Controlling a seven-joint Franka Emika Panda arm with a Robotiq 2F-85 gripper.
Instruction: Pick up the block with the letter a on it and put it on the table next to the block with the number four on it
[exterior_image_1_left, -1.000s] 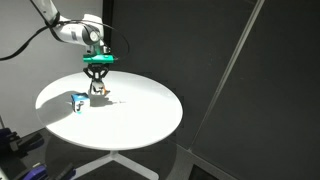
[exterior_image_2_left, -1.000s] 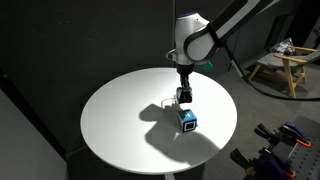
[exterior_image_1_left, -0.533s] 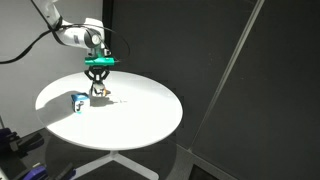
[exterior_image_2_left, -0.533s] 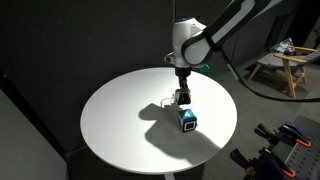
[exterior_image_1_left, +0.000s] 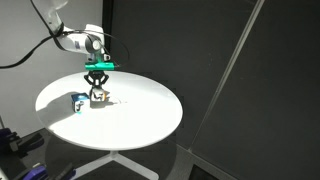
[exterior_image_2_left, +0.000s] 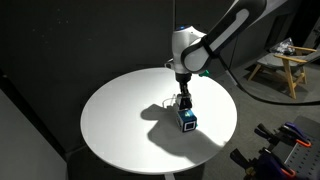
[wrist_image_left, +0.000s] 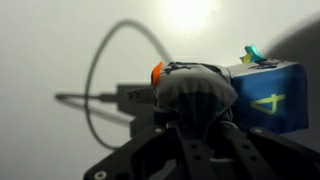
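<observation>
Round white worktop (exterior_image_1_left: 140, 118), over which the arm (exterior_image_2_left: 230, 25) has within the last second lowered its claw (exterior_image_2_left: 184, 101), jaws clamped on the block with the letter a (exterior_image_1_left: 98, 97), to just beside the block with the number four (wrist_image_left: 270, 100); set-down and release appear imminent.

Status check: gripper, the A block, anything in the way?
Gripper shut on A block. Low near table, beside four block; contact unclear. Cable also on table close by.
</observation>
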